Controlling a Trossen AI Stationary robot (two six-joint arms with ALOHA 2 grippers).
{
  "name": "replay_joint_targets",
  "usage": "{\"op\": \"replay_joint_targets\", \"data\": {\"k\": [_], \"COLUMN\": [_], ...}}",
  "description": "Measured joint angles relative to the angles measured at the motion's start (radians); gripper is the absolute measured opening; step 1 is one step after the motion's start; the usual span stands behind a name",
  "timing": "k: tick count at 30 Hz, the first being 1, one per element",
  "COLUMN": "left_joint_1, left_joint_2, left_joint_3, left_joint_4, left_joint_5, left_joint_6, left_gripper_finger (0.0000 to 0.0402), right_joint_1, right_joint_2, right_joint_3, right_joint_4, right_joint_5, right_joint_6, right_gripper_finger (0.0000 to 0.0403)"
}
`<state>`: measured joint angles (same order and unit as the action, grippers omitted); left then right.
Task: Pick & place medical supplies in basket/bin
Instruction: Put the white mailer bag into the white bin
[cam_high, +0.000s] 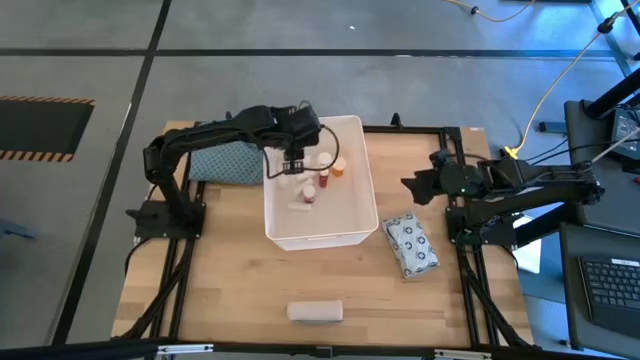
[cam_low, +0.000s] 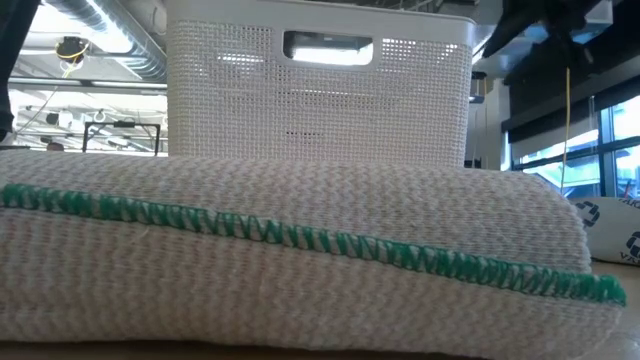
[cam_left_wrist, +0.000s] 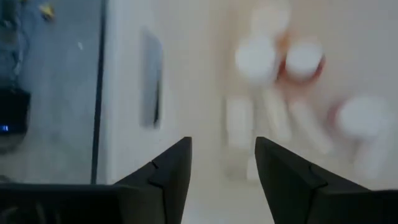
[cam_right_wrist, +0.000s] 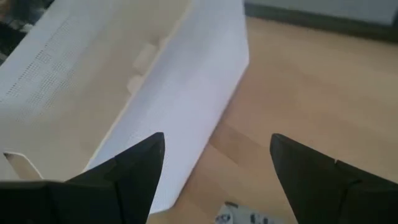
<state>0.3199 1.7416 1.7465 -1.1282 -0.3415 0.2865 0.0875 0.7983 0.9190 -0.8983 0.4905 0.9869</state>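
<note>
The white bin (cam_high: 320, 241) stands mid-table. Inside lie small white tubes (cam_high: 300, 206), a white-capped red bottle (cam_high: 309, 192) and a white-capped orange bottle (cam_high: 338, 170); they show blurred in the left wrist view (cam_left_wrist: 273, 62). My left gripper (cam_high: 293, 162) hovers over the bin's far left part, open and empty (cam_left_wrist: 222, 168). The grey-patterned packet (cam_high: 411, 245) lies flat to the right of the bin. The beige roll (cam_high: 315, 312) lies near the table's near edge and fills the low view (cam_low: 300, 250). My right gripper (cam_high: 408, 186) waits open, right of the bin (cam_right_wrist: 217, 162).
A teal-grey patterned cloth (cam_high: 225, 162) lies left of the bin, under the left arm. Bare wood shows between the bin and the beige roll. The bin's wall with its handle slot (cam_low: 328, 46) rises behind the roll. The packet's edge (cam_right_wrist: 249, 218) shows below my right gripper.
</note>
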Motion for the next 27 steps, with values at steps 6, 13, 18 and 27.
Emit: {"op": "replay_joint_targets", "data": {"k": [6, 13, 18, 27], "left_joint_1": [-0.063, -0.229, -0.37, -0.497], "left_joint_2": [-0.005, 0.025, 0.08, 0.204], "left_joint_3": [0.182, 0.192, 0.19, 0.19], "left_joint_4": [0.095, 0.349, 0.507, 0.736], "left_joint_5": [0.213, 0.399, 0.266, 0.251], "left_joint_6": [-0.143, -0.158, -0.075, -0.202], "left_gripper_finger": [0.0165, 0.0125, 0.0072, 0.0003], "right_joint_1": [0.0, 0.027, 0.067, 0.162], "right_joint_2": [0.012, 0.116, 0.21, 0.328], "right_joint_3": [0.065, 0.057, 0.057, 0.057], "right_joint_4": [-0.15, -0.311, -0.443, -0.499], "right_joint_5": [-0.088, -0.243, -0.302, -0.38], "right_joint_6": [0.146, 0.187, 0.244, 0.318], "right_gripper_finger": [0.0288, 0.0262, 0.0246, 0.0222]}}
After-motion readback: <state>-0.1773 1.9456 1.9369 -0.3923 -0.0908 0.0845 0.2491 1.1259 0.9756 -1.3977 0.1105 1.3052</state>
